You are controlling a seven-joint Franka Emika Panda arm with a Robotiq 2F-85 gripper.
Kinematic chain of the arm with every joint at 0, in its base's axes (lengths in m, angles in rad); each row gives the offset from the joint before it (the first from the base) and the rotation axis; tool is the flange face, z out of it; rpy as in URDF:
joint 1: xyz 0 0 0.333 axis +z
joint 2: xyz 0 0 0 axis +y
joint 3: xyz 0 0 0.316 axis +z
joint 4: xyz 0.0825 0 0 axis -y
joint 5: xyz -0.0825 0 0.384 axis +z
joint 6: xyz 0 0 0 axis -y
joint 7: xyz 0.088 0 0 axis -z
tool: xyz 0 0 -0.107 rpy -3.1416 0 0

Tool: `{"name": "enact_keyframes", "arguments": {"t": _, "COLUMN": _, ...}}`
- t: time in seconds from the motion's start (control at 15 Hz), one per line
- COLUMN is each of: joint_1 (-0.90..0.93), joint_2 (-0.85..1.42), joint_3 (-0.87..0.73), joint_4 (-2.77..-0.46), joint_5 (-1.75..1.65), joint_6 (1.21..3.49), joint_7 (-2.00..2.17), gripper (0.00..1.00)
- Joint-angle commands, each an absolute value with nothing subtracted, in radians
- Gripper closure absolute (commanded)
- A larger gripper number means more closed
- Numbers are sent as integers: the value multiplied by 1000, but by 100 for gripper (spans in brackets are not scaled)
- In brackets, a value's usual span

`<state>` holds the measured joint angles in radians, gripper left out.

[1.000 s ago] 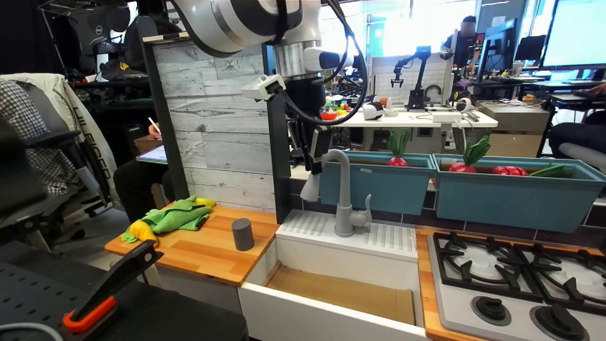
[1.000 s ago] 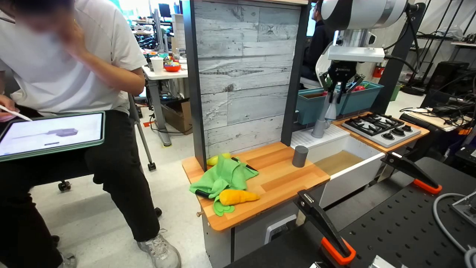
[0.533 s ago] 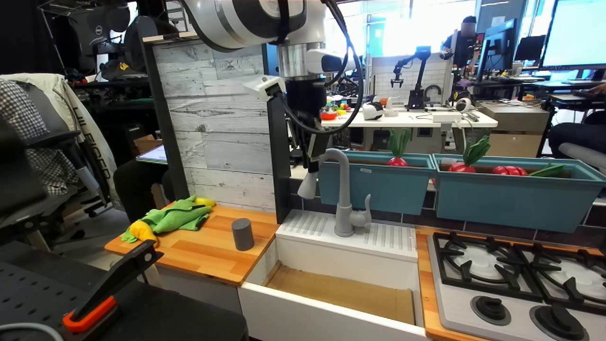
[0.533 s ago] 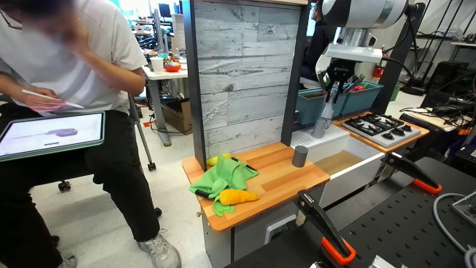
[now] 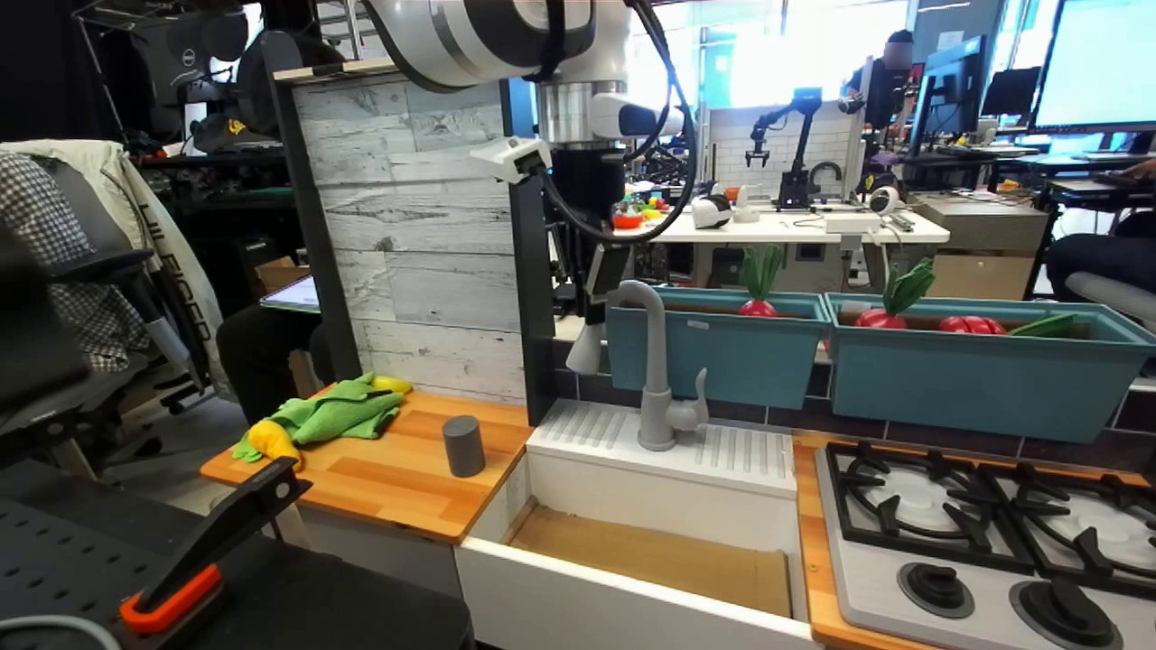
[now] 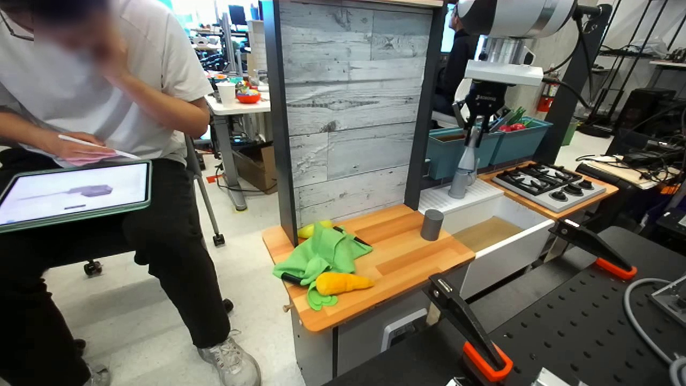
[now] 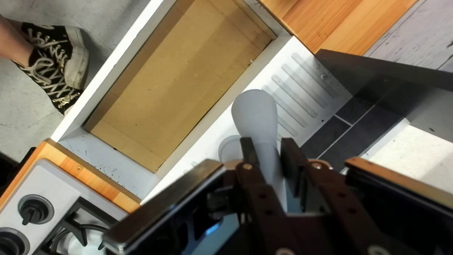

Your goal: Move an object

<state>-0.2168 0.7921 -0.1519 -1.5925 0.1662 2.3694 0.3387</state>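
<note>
A straight pull could strain the faucet [image 5: 657,366]

From where I stand, the faucet rises gray and upright from a ridged white ledge [image 5: 750,460] behind a sink [image 5: 614,618]. I take it to be the object to move. Its curved spout [image 5: 652,313] ends in a flared head [image 7: 255,109]. The tool [image 7: 267,145] is narrow: its two fingers [image 7: 248,149] stand either side of the spout, just above that head, and appear clasped on it; how hard they press, I cannot tell.

The faucet looks fixed to the ledge, so the spout probably turns in an arc. If the arm [image 5: 424,36] drags it straight, the fingers may slip off the smooth taper, or the faucet may tilt. A backward swing could knock the tool against the teal planter [image 5: 718,357] or dark post [image 5: 536,343], both near it in an exterior view. A gray cylinder [image 6: 432,225] stands on the wooden desk [image 6: 396,252], well apart; only a wide sweep would likely topple it.
</note>
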Motion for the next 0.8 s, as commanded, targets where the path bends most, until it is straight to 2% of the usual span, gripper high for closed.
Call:
{"name": "enact_keyframes", "arguments": {"t": 0.0, "joint_1": -233, "joint_2": 907, "joint_3": -116, "joint_4": -1457, "joint_5": 214, "joint_6": 2388, "joint_7": 312, "gripper": 94}}
{"name": "enact_keyframes", "arguments": {"t": 0.73, "joint_1": -217, "joint_2": 918, "joint_3": -113, "joint_4": -1459, "joint_5": 214, "joint_6": 2448, "joint_7": 325, "gripper": 93}}
